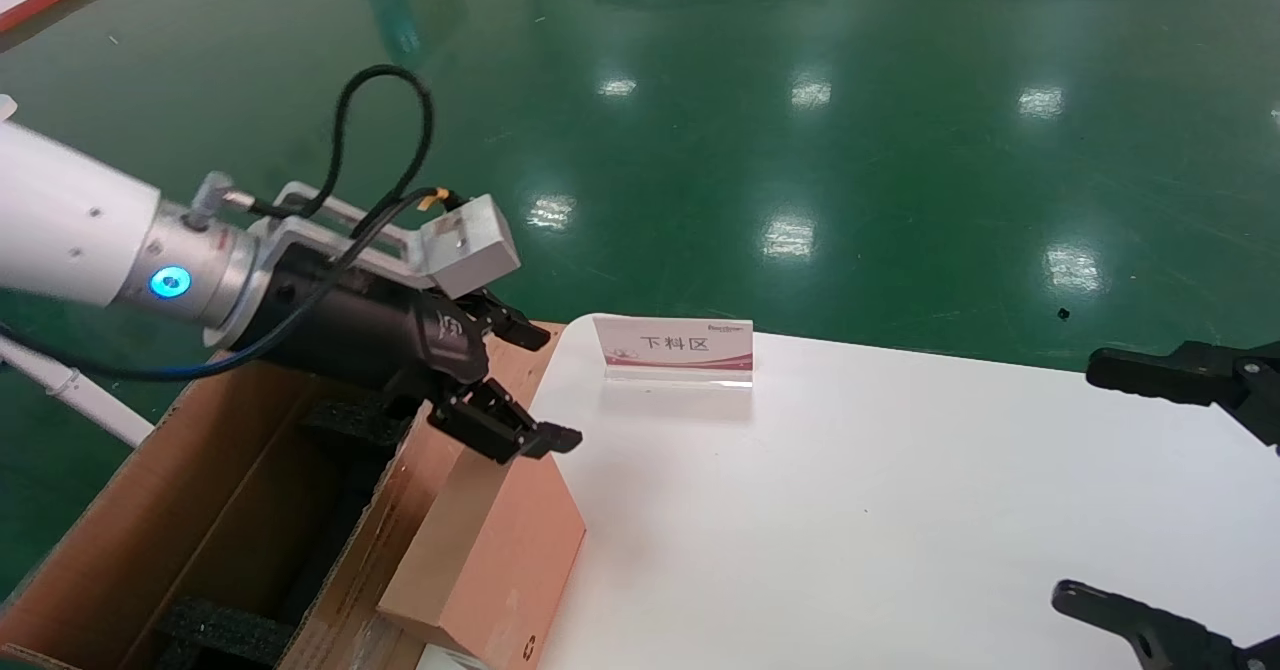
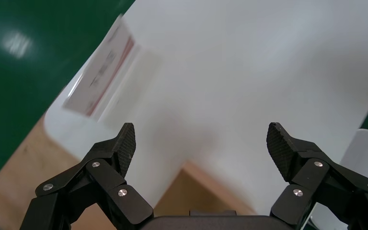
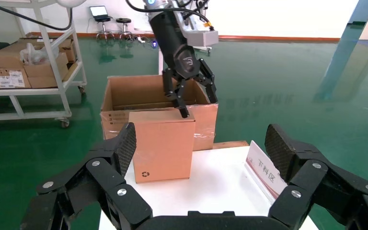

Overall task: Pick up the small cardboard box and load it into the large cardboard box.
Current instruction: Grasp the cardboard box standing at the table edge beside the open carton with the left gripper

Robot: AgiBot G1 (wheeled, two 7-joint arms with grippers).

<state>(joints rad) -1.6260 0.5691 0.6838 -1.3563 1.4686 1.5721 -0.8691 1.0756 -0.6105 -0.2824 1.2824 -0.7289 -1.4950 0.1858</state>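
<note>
- Left end effector (image 1: 515, 385) sits above the top far corner of the small cardboard box (image 1: 500, 550), fingers spread wide, gripping nothing; the left wrist view shows both pads (image 2: 126, 143) apart with white surface and a corner of the small box between them.
- Small cardboard box stands upright on the white surface (image 1: 850, 510) at its left edge, right beside the large cardboard box (image 1: 200, 510); whether the two touch cannot be told. In the right wrist view it (image 3: 162, 143) is in front of the big carton (image 3: 139, 98), recycling mark low on the near face.
- Large cardboard box is open, flaps up, black foam inside, standing off the surface's left edge.
- Step in hand, as judged: settle the left fingers astride the small box's top and close.
- To do it well: centre over the box rather than the corner, come down squarely so both pads meet opposite faces, and avoid nudging the box off the edge.
- Lift should clear the carton's near flap before moving over the opening.
- Right end effector (image 1: 1160, 490) is parked at the surface's right side, fingers spread, empty.
- A sign card (image 1: 673, 350) stands at the far edge, out of the way.
</note>
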